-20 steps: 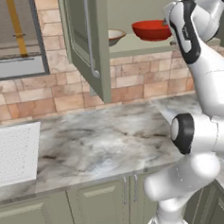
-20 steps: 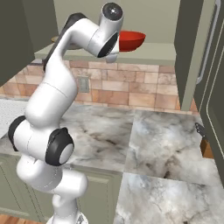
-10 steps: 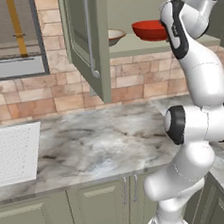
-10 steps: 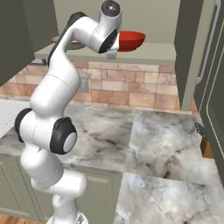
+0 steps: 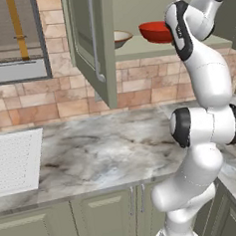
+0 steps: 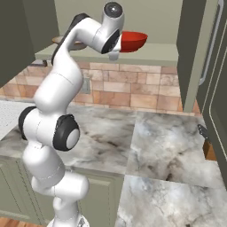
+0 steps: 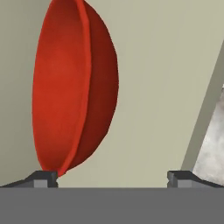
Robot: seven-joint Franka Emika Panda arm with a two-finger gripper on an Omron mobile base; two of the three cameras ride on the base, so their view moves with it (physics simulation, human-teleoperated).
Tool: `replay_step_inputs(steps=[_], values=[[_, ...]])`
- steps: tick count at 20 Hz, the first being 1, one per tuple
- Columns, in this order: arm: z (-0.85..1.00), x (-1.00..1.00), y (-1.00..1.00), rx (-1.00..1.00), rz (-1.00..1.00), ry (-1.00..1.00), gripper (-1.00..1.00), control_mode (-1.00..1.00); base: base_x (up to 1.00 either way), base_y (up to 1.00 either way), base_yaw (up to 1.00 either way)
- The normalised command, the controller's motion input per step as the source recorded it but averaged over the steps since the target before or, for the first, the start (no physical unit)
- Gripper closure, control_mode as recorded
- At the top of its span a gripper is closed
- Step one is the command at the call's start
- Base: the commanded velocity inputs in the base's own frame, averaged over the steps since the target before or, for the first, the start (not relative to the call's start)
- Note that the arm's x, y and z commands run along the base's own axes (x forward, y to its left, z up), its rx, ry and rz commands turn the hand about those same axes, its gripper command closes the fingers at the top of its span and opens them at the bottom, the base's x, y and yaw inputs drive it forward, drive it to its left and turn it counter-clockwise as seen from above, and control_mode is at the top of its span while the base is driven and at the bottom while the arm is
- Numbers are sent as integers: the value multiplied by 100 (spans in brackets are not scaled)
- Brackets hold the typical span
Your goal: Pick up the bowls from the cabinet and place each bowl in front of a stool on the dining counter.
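A marble-topped bench (image 5: 107, 150) runs along a brick-tiled wall (image 5: 152, 85), with pale green base cabinets (image 5: 104, 220) under it and a white ribbed panel (image 5: 13, 160) lying on its left end. Above it hangs the sage-green cabinet (image 5: 182, 5), its panelled door (image 5: 92, 47) swung wide open toward the room, standing edge-on between the window (image 5: 14, 37) and the open shelf (image 6: 150, 53). The door's silver bar handle (image 5: 94, 37) runs down its face. The white arm (image 5: 202, 84) rises from the bench edge and bends over to shelf height, its upper links partly covering the shelf's right side in the left base view. Two bowls sit on the pale shelf: the red bowl (image 6: 132, 41) toward the middle and the cream bowl (image 5: 120, 38) further left, just beside the door's inner edge. The hand (image 7: 111, 177) is released, fingers spread wide; in the hand view the red bowl's rim meets the left fingertip (image 7: 41, 178), with nothing gripped.
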Motion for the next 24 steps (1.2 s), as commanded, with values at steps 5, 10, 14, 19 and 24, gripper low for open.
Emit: replay_step_inputs(steps=[5,10,14,19,24], values=[[-8,34,-16,5,0,5,-100,-100,0,0,0],[0,35,-14,4,0,4,-100,-100,0,0,0],[0,46,-14,3,0,5,-100,-100,0,0,0],[0,41,-10,1,0,5,-100,-100,0,0,0],[-22,4,0,0,0,10,100,-100,0,0,0]])
